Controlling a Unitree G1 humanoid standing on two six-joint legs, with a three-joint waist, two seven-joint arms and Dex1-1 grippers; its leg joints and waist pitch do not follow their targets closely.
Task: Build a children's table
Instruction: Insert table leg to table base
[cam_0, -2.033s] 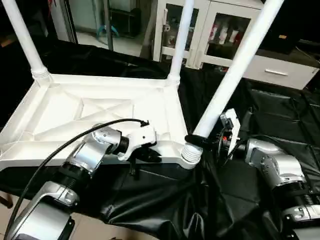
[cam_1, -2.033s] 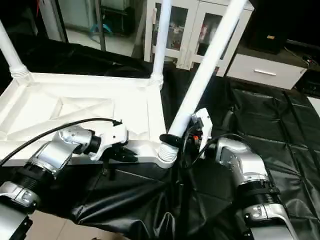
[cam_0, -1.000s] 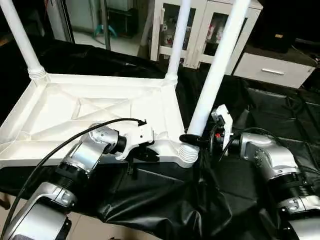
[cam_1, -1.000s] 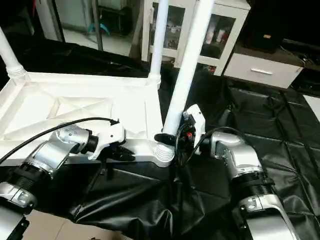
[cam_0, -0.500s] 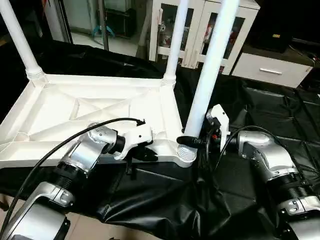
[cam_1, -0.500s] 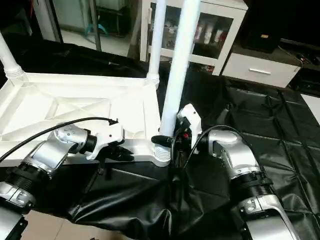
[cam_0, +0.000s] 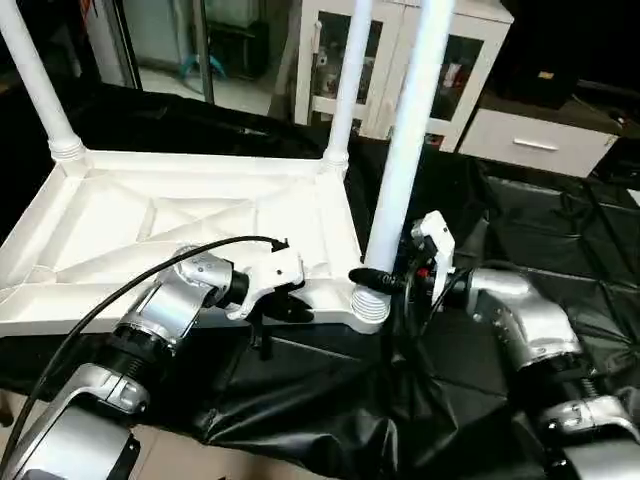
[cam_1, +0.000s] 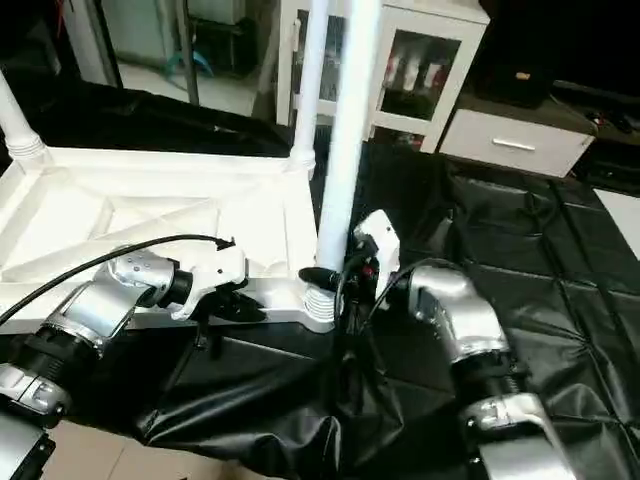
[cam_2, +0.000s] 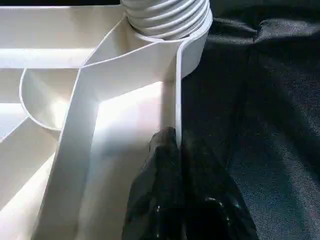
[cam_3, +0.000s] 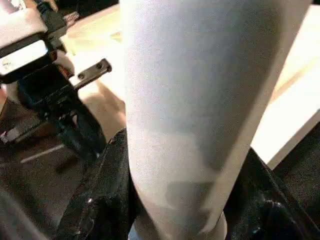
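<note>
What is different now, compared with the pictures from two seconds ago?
The near leg, held low by the right gripper, swung from a strong lean toward the robot's right to nearly upright in its corner socket, and the right arm moved in with it. The left gripper kept its pinch on the tabletop's near rim. The two far legs stayed standing.

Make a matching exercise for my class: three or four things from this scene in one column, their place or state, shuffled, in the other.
1. Left gripper
2. Right gripper
3. Upside-down white plastic square table top
4. White glass-door cabinet

A. Stands behind the worktable
B. Clamps the table top's near rim
C. Lies on the black drape
D. Grips the near white tube leg just above its ribbed socket

Pairs: 1-B, 2-D, 3-C, 4-A
</note>
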